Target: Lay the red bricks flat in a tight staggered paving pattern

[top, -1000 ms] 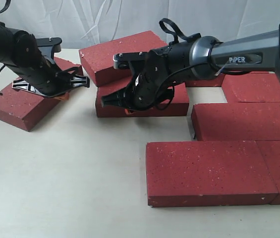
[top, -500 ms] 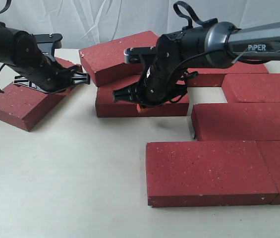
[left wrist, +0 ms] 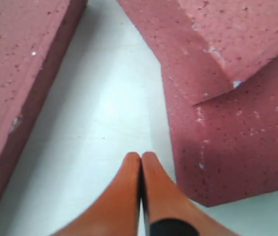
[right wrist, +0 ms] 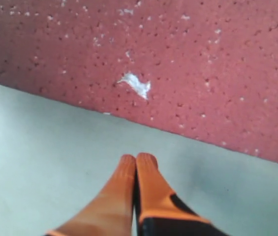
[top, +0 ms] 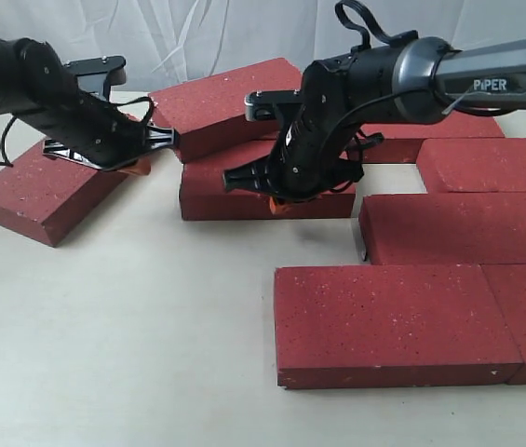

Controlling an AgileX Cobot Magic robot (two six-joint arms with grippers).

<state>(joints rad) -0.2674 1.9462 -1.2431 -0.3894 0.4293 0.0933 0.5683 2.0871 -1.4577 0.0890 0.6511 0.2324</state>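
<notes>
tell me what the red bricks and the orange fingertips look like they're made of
The red bricks look like cast concrete or fired clay: matte, rough, pitted, with white flecks and chipped edges. The orange fingertips look like smooth rubber or soft plastic with an even, slightly satin surface; which one is unclear.

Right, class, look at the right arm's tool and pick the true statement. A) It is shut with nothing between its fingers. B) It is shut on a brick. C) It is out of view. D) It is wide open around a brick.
A: in the right wrist view the right tool has its orange fingers pressed together with nothing between them, pointing at the table beside a red brick.
</notes>
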